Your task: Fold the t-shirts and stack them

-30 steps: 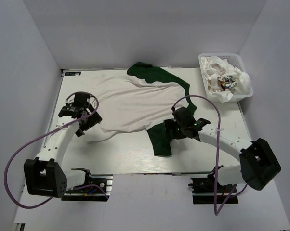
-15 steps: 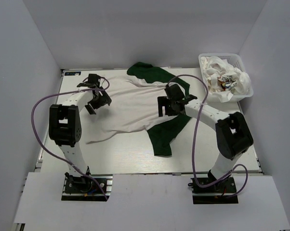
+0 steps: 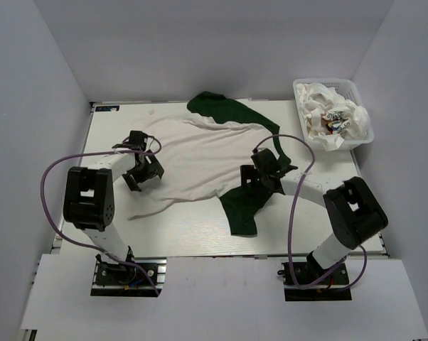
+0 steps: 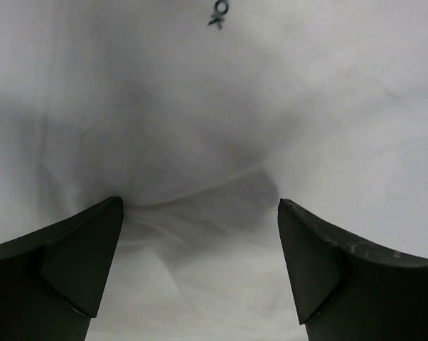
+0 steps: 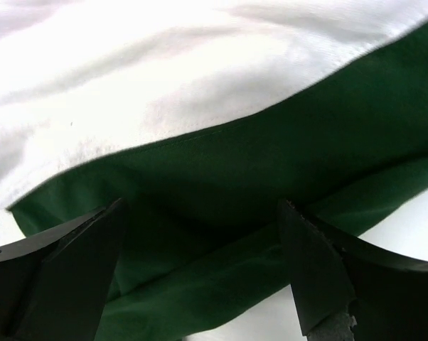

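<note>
From above, a white t-shirt (image 3: 193, 156) with dark green sleeves lies spread across the middle of the worktop (image 3: 178, 238). One sleeve reaches the far edge and the other trails toward the near side. The left tool (image 3: 141, 170) sits on the shirt's left part, and the right tool (image 3: 260, 179) sits on its right part, at the near sleeve. More t-shirts (image 3: 331, 114) are crumpled in a white basket (image 3: 299, 88) at the far right corner.

The left wrist view shows that tool's fingers (image 4: 57, 273) spread wide, with puckered white cloth between them, not gripped.

The right wrist view shows its fingers just as wide, over the green sleeve (image 5: 271, 177) where it meets the white body.
</note>
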Controlling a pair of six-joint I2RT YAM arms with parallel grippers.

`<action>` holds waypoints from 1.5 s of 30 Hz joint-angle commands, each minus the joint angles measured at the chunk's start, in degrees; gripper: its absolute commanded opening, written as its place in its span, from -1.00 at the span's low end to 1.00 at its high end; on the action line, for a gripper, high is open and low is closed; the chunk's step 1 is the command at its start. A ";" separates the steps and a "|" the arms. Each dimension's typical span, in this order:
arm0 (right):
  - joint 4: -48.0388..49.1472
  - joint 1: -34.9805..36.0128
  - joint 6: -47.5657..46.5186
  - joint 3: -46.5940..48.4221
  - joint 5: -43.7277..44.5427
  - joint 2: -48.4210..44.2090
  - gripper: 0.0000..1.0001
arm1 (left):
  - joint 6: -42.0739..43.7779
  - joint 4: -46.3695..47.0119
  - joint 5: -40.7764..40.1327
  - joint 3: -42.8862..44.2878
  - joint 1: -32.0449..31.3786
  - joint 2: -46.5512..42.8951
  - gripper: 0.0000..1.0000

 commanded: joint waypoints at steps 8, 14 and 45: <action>-16.40 1.06 9.28 -18.45 -3.72 -19.47 0.81 | -2.34 -2.23 -0.69 -8.98 -0.26 -17.78 0.99; -16.23 1.95 0.51 -7.77 1.18 -28.64 0.81 | -2.34 -2.23 -1.39 -6.79 0.35 -22.11 0.99; -6.29 -16.51 -9.37 79.46 -8.74 56.17 0.81 | 3.64 1.55 5.20 35.76 10.37 27.89 0.99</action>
